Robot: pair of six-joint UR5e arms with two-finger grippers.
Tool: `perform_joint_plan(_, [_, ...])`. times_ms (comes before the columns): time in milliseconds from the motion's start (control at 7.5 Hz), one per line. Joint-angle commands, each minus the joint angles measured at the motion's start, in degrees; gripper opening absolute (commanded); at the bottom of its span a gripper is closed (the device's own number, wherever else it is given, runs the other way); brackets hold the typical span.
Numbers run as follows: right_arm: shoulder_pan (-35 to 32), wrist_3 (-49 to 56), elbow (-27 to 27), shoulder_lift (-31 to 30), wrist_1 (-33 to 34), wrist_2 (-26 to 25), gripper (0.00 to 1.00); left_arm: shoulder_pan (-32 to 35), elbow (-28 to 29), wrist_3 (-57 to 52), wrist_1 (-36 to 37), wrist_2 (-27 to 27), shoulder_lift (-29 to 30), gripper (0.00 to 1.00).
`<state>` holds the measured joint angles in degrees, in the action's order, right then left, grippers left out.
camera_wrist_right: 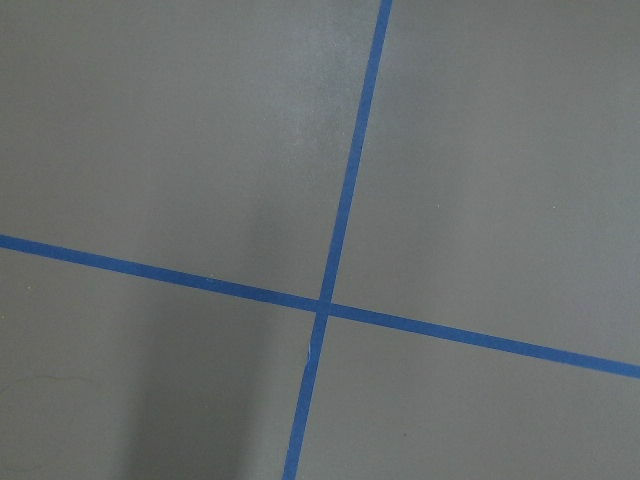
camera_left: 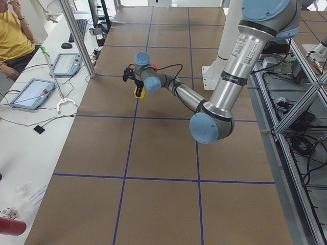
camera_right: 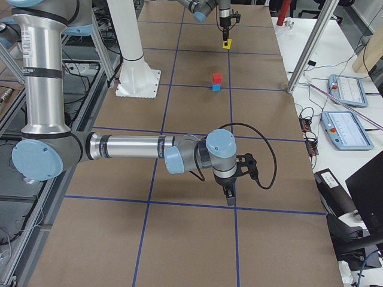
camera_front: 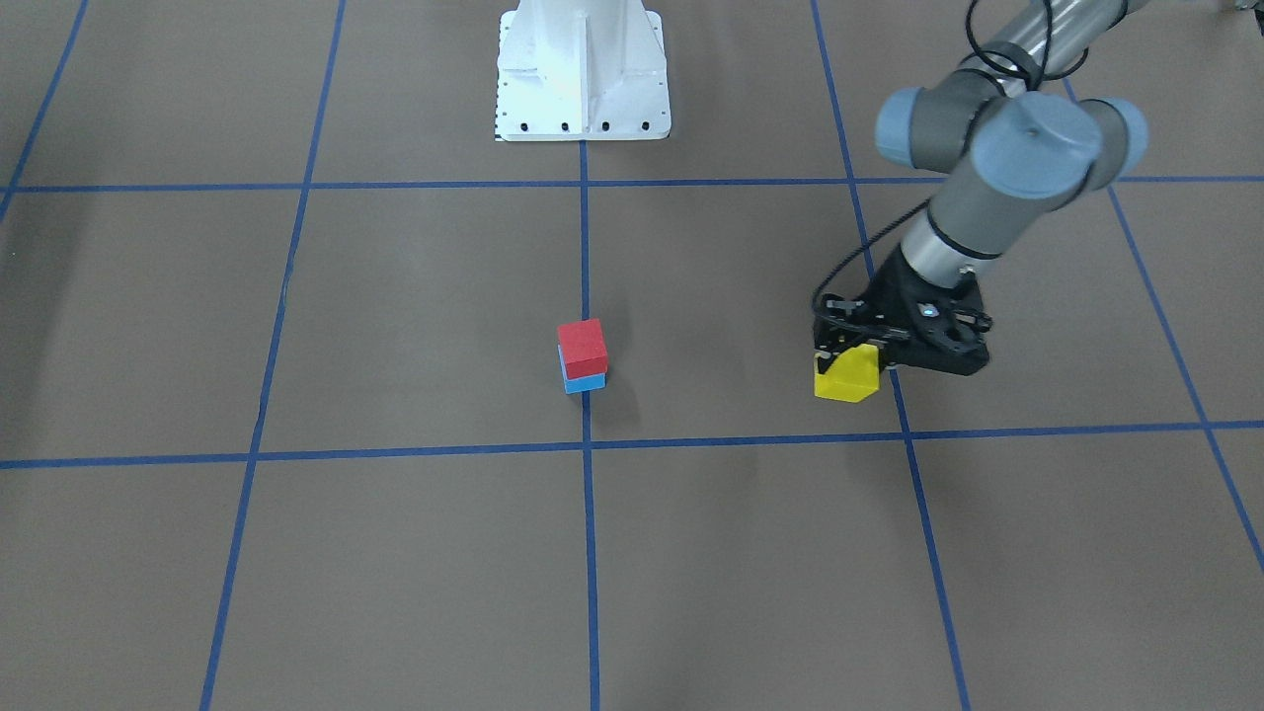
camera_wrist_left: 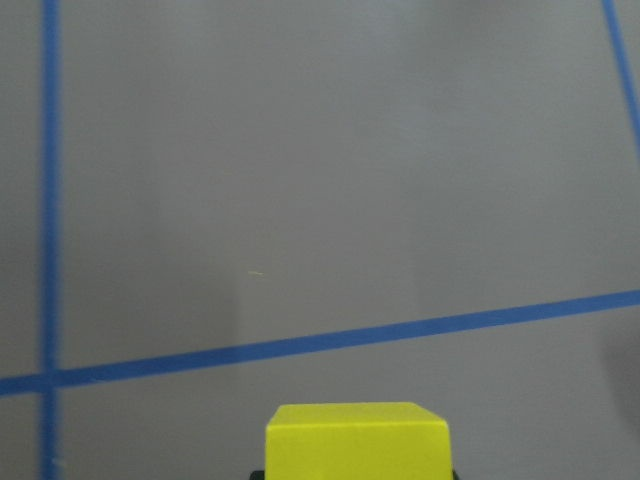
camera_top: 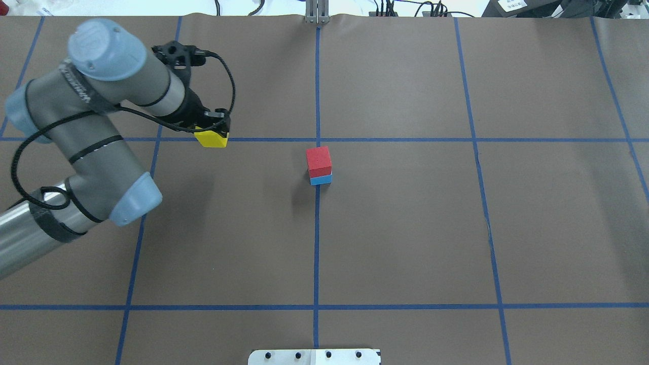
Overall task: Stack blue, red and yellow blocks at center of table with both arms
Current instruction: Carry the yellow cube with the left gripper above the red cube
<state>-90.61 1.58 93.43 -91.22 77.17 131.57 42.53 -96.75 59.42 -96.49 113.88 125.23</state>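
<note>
Left gripper (camera_front: 850, 352) clamps a small, plain, matte yellow block (camera_front: 847, 381) with crisp edges.

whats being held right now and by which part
The left gripper holds the yellow block by its upper sides; its lower part shows below the fingers. The right gripper holds nothing.

L arm (camera_left: 231, 71) reaches far across table (camera_left: 163, 150), end effector (camera_left: 137, 87) atop yellow block (camera_left: 138, 93).
</note>
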Motion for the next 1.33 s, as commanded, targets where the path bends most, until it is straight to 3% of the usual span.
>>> perform_joint_plan(0, [0.0,-0.1,0.0,0.2,0.0,0.0,1.0,-5.9,0.5,7.4,15.1,-5.1,12.2,0.0])
perform_joint_plan(267, [-0.1,-0.1,0.0,0.3,0.0,0.1,1.0,-8.3,2.3,11.8,17.5,-5.9,17.0,0.0])
perform_joint_plan(533, [-0.1,-0.1,0.0,0.3,0.1,0.1,1.0,-10.5,8.9,14.4,17.4,-8.2,22.8,0.0])
perform_joint_plan(1200, [0.0,-0.1,0.0,0.6,0.1,0.1,1.0,-10.5,12.6,14.3,14.5,-9.5,22.9,0.0])
